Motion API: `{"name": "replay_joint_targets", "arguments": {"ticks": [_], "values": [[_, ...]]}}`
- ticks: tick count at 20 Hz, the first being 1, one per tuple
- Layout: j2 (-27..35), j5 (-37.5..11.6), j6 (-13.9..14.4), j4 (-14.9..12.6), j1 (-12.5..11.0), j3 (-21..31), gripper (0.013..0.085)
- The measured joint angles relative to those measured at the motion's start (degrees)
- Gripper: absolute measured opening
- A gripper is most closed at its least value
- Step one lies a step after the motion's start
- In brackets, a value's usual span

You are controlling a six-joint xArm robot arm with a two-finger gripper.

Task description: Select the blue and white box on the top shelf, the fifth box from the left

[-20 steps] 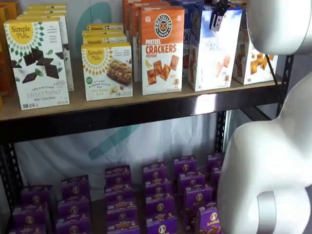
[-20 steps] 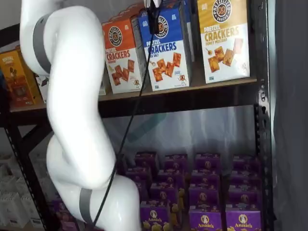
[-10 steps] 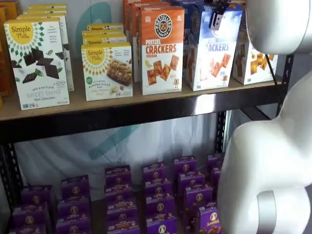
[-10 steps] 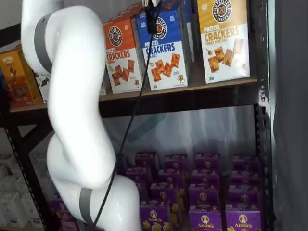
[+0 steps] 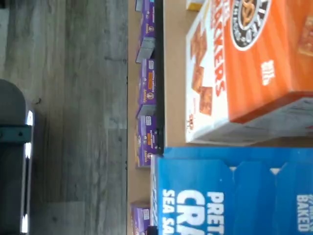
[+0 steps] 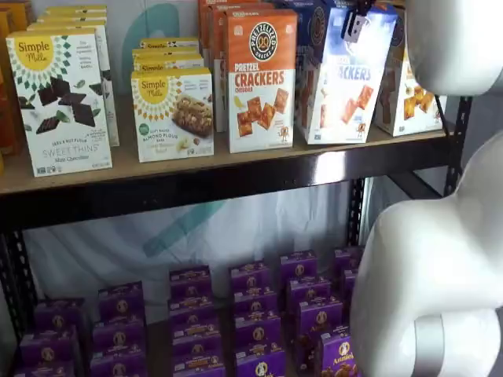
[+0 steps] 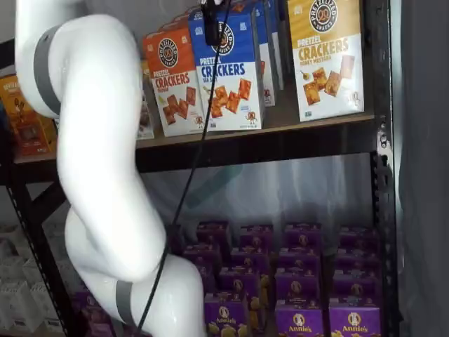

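Claw (image 6: 355,22): pinched top of blue and white box (image 6: 346,75).
Change: box dragged forward on top shelf (image 6: 236,169), beside orange box (image 6: 262,78).
Meaning: selection underway, likely.

- We see an orange cheddar box (image 6: 261,78) upright near two Simple Mills boxes (image 6: 61,102).
- We see a yellow-topped box (image 7: 325,57) apart.
- We see purple boxes (image 6: 253,314) below.

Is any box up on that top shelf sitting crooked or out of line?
Yes: the blue and white box stands forward of its row on the top shelf, beside the orange cheddar box, with the end effector at its top.
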Motion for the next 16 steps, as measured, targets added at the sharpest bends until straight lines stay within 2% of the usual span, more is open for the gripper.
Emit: {"name": "replay_joint_targets", "arguments": {"ticks": [4, 5, 12, 16], "values": [[-1.7, 2.1, -0.4, 0.0, -0.6, 0.7, 0.0610], [-2.4, 2.5, -0.5, -0.1, -0.7, 1.2, 0.0570], [-4.2, 6.4, -1.0, -0.1, -1.6, 1.9, 0.0570], [-6.8, 7.2, -1.5, -0.4, -2.0, 4.3, 0.0570]]}}
